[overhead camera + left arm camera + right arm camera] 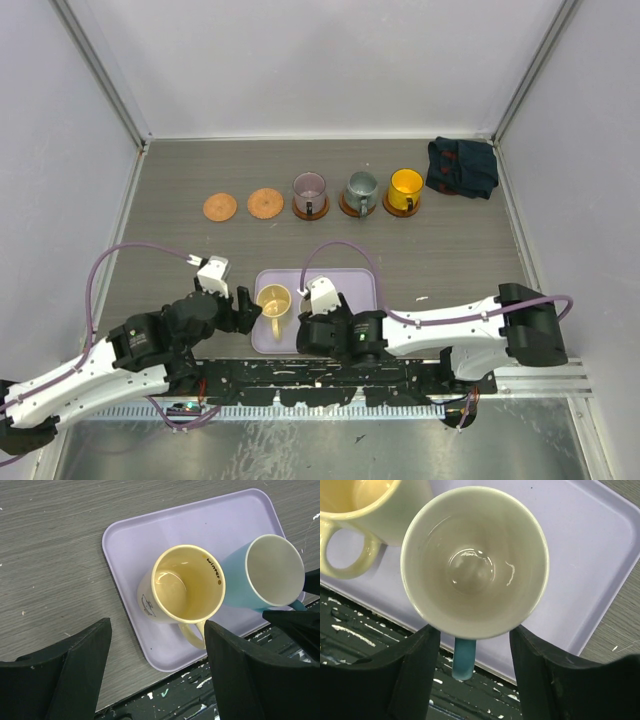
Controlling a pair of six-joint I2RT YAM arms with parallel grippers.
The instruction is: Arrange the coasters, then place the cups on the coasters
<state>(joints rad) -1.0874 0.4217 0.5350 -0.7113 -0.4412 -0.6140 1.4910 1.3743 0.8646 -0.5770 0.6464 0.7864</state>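
Two bare coasters [219, 207] [265, 203] lie at the back left. Right of them, three more carry a purple cup [309, 190], a grey-green cup [361, 189] and a yellow-orange cup [405, 188]. On the lavender tray [350, 285] stand a cream-yellow cup [186, 586] and a light blue cup with a blue handle [474, 560]. My left gripper [159, 630] is open over the tray's near corner, and the cream cup's handle [192, 634] is by its right finger. My right gripper [472, 637] is open with the blue handle [465, 657] between its fingers, untouched.
A dark folded cloth [462, 167] lies at the back right. Grey walls close in the table on three sides. The black mounting rail [330, 375] runs just in front of the tray's near edge.
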